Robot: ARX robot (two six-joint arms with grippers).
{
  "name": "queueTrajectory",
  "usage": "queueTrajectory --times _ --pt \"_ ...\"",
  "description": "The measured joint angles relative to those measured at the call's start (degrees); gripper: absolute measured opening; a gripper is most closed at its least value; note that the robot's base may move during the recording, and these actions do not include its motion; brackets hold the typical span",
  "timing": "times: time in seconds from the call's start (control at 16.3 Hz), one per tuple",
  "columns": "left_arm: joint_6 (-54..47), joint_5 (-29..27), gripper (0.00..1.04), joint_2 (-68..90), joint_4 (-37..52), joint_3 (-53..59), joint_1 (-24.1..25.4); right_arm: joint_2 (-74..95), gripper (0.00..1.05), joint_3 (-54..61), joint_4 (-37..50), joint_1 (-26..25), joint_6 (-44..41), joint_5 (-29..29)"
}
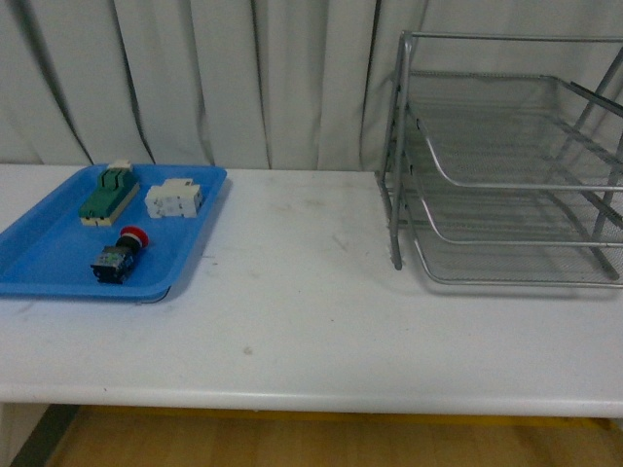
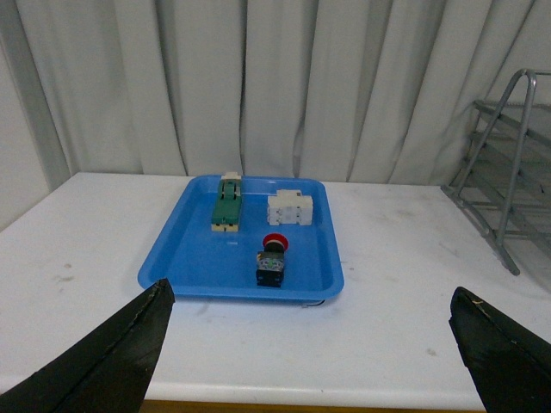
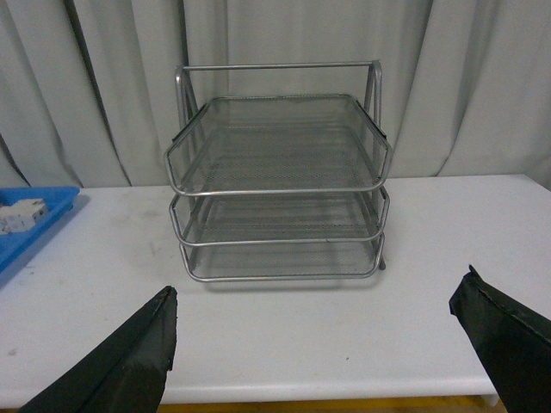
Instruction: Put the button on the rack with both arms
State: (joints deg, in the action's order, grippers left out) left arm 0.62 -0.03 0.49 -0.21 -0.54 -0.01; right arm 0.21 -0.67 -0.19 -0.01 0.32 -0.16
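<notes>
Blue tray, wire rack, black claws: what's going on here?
Nothing is being handled yet. The button lies in the tray on the left of the table, near a green switch and a white component. The rack stands on the right, with no button on it. The left gripper faces the tray and the right gripper faces the rack. Both are open and hold nothing.

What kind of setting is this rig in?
Probably a staged lab test bench, not a home or factory line: a plain white table against a drawn grey curtain, a blue tray holding the button and a green switch, and an empty wire-mesh rack.
</notes>
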Motion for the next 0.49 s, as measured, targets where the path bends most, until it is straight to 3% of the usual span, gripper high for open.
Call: queueTrajectory --times 0.49 --pt "0.0 0.0 0.98 0.0 0.0 0.0 0.0 0.0 0.98 0.0 0.0 0.0 0.0 0.0"
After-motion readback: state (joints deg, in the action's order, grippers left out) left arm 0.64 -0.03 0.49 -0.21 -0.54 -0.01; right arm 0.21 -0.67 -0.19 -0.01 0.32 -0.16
